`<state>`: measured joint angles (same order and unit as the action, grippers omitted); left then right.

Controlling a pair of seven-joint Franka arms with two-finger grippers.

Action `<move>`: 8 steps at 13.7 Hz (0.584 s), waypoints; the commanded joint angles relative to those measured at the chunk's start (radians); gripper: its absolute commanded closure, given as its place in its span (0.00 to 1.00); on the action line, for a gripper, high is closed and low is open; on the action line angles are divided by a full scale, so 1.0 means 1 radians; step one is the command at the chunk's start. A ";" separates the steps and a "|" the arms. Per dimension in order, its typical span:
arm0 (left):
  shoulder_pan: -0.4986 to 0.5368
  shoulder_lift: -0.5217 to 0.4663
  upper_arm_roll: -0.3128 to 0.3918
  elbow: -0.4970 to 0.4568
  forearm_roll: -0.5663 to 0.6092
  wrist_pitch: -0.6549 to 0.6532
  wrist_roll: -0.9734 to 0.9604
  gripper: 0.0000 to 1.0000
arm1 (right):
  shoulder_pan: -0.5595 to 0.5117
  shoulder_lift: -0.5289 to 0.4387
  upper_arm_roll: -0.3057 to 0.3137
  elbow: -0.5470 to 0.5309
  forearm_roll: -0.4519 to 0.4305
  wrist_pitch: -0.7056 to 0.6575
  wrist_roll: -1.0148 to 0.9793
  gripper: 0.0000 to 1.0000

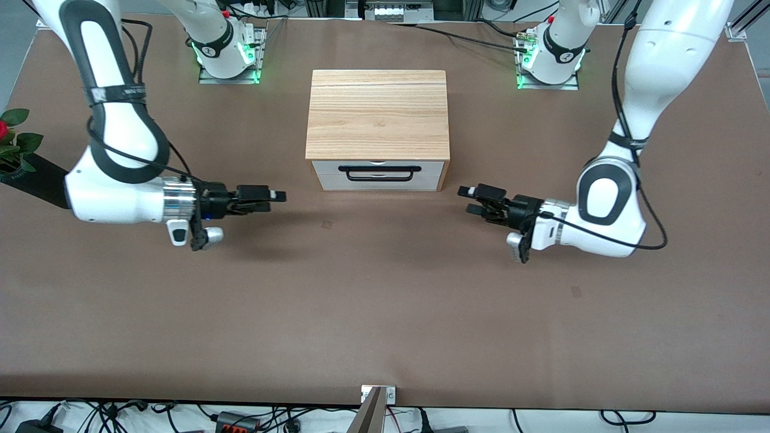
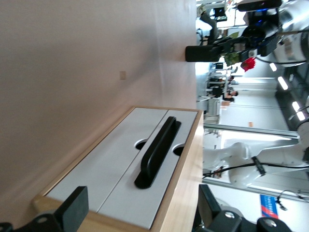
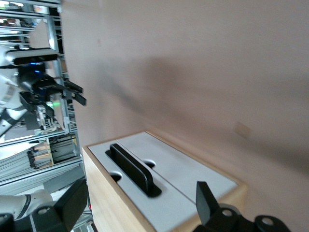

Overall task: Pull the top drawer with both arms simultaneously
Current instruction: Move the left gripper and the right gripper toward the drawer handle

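Brown table (image 1: pixel 385 313) fills most of the frame, with the wood-grain cabinet (image 1: pixel 378 114) upper centre and its lower white drawer front (image 1: pixel 379 182) along the bottom of its face. Red rose with green leaves (image 1: pixel 11 141) at the left edge, upper half, in a dark round vase (image 1: pixel 36 177). Cables and plugs (image 1: pixel 234 421) run along the bottom edge, and a small metal bracket (image 1: pixel 378 394) sits bottom centre.

The left gripper (image 2: pixel 140 212) has its fingers (image 2: pixel 72 209) spread wide before the cabinet (image 2: pixel 186 159). The top drawer (image 2: pixel 159 174) sits flush in that cabinet, its black handle (image 2: pixel 155 152) untouched. The right gripper (image 2: pixel 205 52) hovers in front of the cabinet.
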<state>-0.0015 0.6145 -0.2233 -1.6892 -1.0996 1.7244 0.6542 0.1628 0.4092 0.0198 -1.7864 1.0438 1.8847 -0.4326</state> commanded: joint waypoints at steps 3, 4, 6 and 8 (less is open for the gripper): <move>-0.063 0.040 -0.001 0.002 -0.100 0.001 0.018 0.00 | 0.039 0.097 -0.003 -0.111 0.417 0.020 -0.369 0.00; -0.064 0.057 -0.001 -0.003 -0.106 -0.006 0.018 0.00 | 0.062 0.115 -0.003 -0.125 0.511 0.017 -0.412 0.00; -0.068 0.074 -0.001 -0.041 -0.147 -0.009 0.021 0.00 | 0.107 0.144 -0.003 -0.149 0.683 0.010 -0.480 0.00; -0.086 0.074 -0.001 -0.067 -0.189 -0.008 0.030 0.00 | 0.133 0.177 -0.001 -0.156 0.757 -0.013 -0.544 0.00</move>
<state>-0.0747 0.6953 -0.2246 -1.7256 -1.2334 1.7226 0.6563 0.2730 0.5809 0.0223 -1.9253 1.7310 1.8923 -0.9177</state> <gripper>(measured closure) 0.000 0.000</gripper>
